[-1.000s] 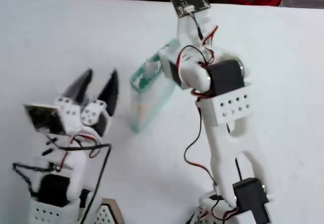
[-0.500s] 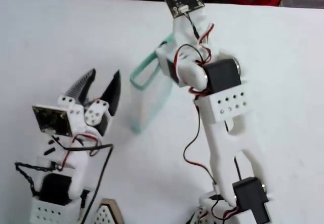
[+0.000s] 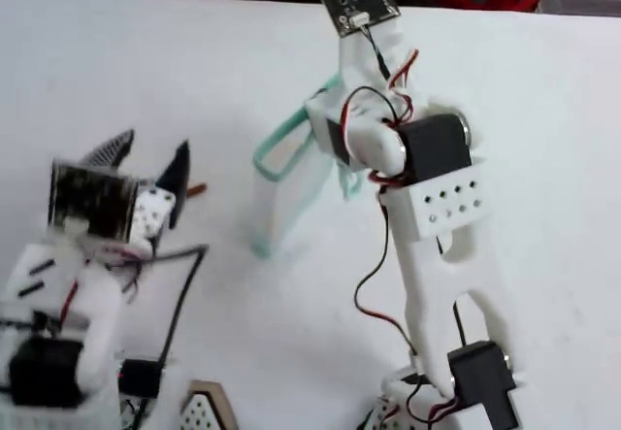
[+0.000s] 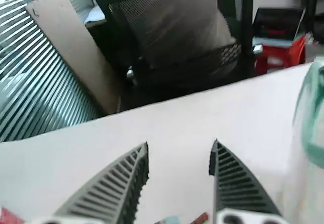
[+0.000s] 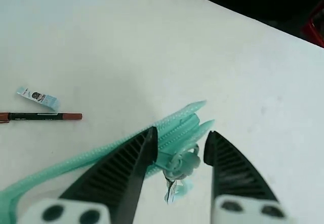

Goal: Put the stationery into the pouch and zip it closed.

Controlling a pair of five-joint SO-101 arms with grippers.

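Your pouch (image 3: 287, 202) sits on the table (image 3: 505, 81) at mid-table, between your two arms, running from near left to far right. Your right gripper (image 5: 179, 133) is at its far end, one finger on each side of the zip pull (image 5: 178, 164). Left of the pouch lies the pencil (image 5: 40, 116), with a small tag (image 5: 38, 97) just beside it, both under your left gripper (image 3: 153, 148).

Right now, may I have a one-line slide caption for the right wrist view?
Open right end effector straddling the teal zip end of the pouch; a pencil lies loose on the table.
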